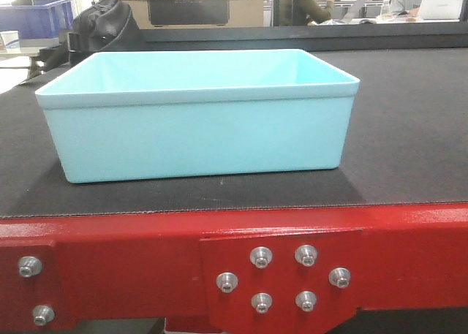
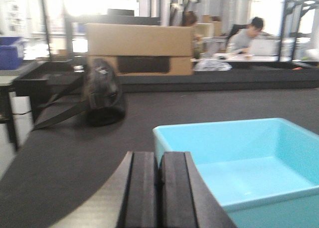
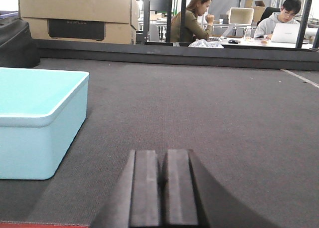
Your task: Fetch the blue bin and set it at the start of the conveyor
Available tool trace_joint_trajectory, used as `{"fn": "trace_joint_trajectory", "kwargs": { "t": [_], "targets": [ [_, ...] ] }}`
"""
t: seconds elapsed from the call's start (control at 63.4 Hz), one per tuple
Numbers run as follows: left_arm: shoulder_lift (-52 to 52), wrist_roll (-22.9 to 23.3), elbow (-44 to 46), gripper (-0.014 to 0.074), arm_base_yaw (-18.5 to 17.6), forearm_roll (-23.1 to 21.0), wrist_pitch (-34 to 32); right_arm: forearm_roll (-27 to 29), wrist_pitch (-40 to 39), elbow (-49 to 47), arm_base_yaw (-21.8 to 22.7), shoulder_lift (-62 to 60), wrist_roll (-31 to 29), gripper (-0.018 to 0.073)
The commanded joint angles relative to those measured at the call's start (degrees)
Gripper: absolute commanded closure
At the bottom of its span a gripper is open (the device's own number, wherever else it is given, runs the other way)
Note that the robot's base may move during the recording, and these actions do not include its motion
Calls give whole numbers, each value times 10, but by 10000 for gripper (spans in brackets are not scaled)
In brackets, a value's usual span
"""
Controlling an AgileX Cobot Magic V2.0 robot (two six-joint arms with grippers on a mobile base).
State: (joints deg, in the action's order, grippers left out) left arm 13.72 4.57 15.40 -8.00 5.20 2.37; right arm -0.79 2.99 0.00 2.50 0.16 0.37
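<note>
The blue bin (image 1: pixel 197 122) is a pale cyan tub. It stands upright and empty on the dark grey belt of the conveyor start (image 1: pixel 409 129), just behind the red frame with silver bolts (image 1: pixel 278 275). No gripper shows in the front view. In the left wrist view my left gripper (image 2: pixel 160 153) is shut and empty, its tips just short of the bin's (image 2: pixel 249 158) near left corner. In the right wrist view my right gripper (image 3: pixel 163 150) is shut and empty, low over the belt (image 3: pixel 224 113), with the bin (image 3: pixel 40 118) to its left.
A black bag (image 1: pixel 102 23) lies on the belt behind the bin to the left. A cardboard box (image 3: pixel 75 13) stands past the belt's far edge. Dark blue bins (image 1: pixel 36 16) sit at far left. People work at desks (image 3: pixel 279 18) beyond.
</note>
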Motion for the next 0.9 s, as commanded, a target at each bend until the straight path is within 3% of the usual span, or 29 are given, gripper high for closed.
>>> {"fn": "trace_joint_trajectory", "kwargs": {
  "t": [0.0, 0.221, 0.331, 0.457, 0.883],
  "targets": [
    [-39, -14, -39, 707, 33, -10, -20, 2, -6, 0, 3, -2, -4, 726],
    [-134, -14, -121, 707, 95, -20, -24, 2, -6, 0, 3, -2, -4, 726],
    [-137, -14, -148, 707, 110, -20, -28, 2, -6, 0, 3, -2, -4, 726],
    [-137, -14, -154, 707, 112, -20, -61, 2, -6, 0, 3, -2, -4, 726],
    [-137, -14, -154, 707, 112, -20, -48, 2, -6, 0, 3, -2, -4, 726]
  ]
}}
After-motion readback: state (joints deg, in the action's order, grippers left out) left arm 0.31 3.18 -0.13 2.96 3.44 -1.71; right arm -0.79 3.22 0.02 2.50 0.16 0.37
